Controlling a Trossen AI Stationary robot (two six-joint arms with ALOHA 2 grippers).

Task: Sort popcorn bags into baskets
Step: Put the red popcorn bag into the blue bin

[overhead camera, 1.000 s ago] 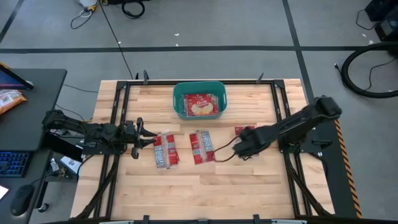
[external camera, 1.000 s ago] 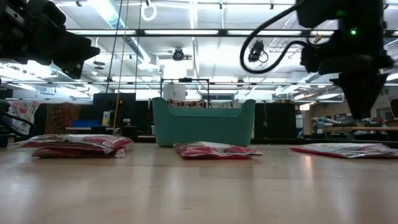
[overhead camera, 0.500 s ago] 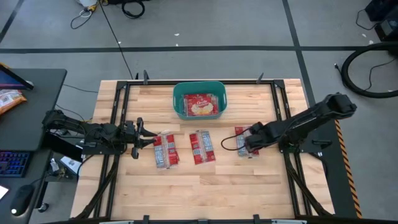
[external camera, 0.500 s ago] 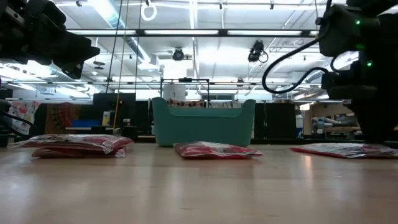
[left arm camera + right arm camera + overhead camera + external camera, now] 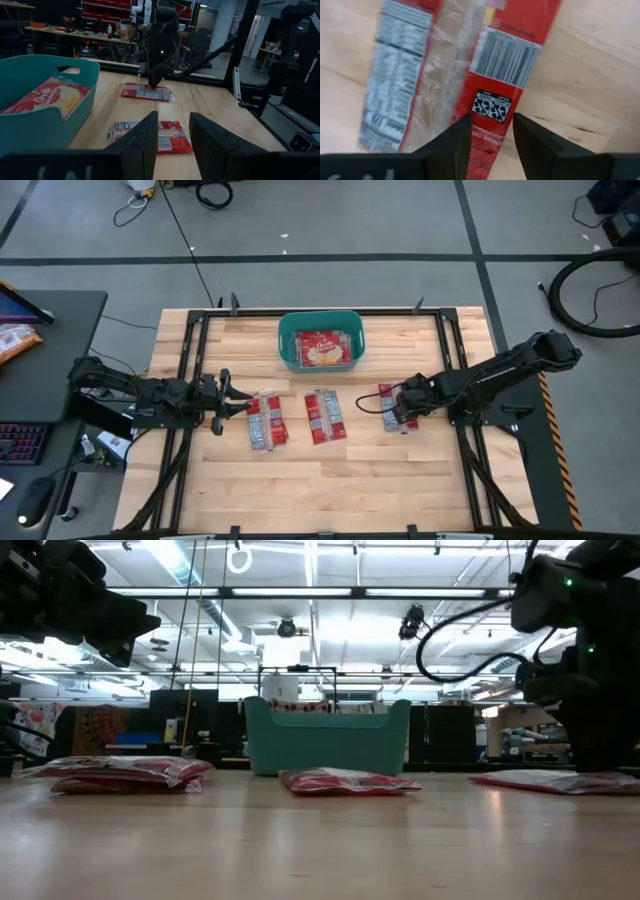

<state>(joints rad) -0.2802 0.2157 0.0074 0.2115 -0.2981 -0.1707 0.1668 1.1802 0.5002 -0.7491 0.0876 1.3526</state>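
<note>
A teal tub (image 5: 320, 340) stands at the far middle of the table with one popcorn bag (image 5: 322, 348) inside. Red popcorn bags lie flat on the wood: a stack of two at the left (image 5: 265, 420), one in the middle (image 5: 324, 416) and one at the right (image 5: 387, 394). My right gripper (image 5: 492, 127) points down over the right bag (image 5: 512, 60), open, its fingers above the bag's red half near one end. My left gripper (image 5: 173, 130) is level at the table's left, open with nothing between its fingers, just left of the stack. My right gripper has its open fingers (image 5: 452, 142) down at the right bag's printed face (image 5: 492, 107), coming from above. The bag lies flat on the table. Whether the fingertips touch it I cannot tell.
Black frame rails (image 5: 455, 350) run along the table's sides. Bare wood (image 5: 330, 480) lies between the bags and the near edge. A dark side desk (image 5: 50, 340) with a keyboard stands left of the table.
My right gripper has gone down and a little sideways, still moving low over the right bag, and has turned a little on the way. The bags have stayed where they were.
</note>
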